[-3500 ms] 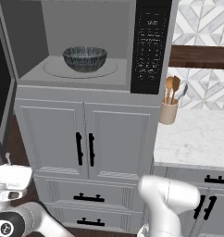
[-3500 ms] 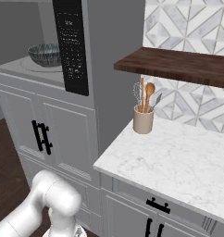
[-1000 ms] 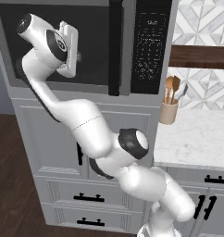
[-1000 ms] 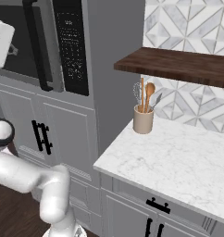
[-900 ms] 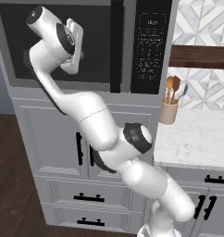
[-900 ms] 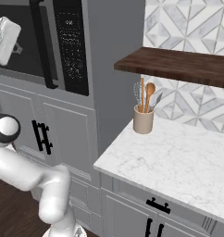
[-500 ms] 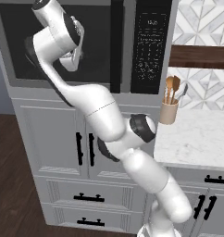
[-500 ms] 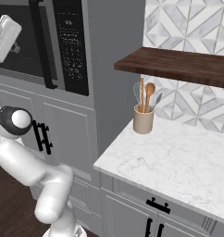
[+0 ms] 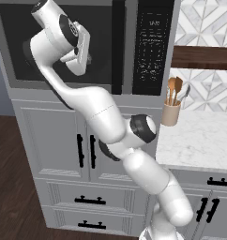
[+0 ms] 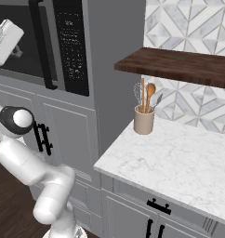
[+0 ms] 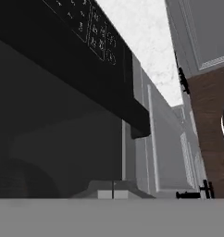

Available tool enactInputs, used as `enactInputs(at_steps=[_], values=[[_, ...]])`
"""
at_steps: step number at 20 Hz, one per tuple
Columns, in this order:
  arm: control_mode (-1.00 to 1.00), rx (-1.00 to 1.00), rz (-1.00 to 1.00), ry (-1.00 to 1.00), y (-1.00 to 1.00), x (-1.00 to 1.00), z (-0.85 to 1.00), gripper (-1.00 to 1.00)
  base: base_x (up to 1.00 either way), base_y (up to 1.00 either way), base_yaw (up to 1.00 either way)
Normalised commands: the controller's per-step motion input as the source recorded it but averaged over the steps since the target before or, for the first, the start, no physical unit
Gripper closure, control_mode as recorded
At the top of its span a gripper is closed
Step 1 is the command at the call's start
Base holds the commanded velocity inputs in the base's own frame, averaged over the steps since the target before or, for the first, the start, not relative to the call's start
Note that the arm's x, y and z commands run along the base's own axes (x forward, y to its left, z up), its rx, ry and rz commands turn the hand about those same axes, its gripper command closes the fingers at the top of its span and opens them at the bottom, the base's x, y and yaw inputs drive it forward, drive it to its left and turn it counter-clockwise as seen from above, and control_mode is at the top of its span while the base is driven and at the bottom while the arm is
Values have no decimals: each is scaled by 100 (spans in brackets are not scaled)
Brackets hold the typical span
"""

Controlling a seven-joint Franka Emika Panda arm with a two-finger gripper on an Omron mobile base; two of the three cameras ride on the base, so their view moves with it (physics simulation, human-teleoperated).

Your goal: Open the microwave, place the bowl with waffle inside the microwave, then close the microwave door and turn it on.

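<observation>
The gripper point(image 9: 88, 57) is pinched together, holding nothing, seemingly pressed against the dark glass of the microwave door point(image 9: 59, 44), which sits flush in the microwave point(image 10: 49, 42).

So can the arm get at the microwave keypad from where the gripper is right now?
Probably yes: the gripper is shut in front of the microwave door, and nothing stands between it and the keypad past the handle.
</observation>
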Motion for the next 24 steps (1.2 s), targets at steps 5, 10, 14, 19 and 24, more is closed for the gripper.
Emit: enactInputs(at_steps=[5, 10, 14, 19, 24], values=[[-100, -19, 4, 42, -72, -100, -100, 100, 0, 0, 0], [-100, -12, 8, 32, -57, -100, -100, 100, 0, 0, 0], [-100, 10, 36, 1, -26, -100, -100, 100, 0, 0, 0], [-100, 24, 62, -9, -18, -99, -100, 100, 0, 0, 0], [-100, 18, 49, -58, -24, -79, -96, 100, 0, 0, 0]])
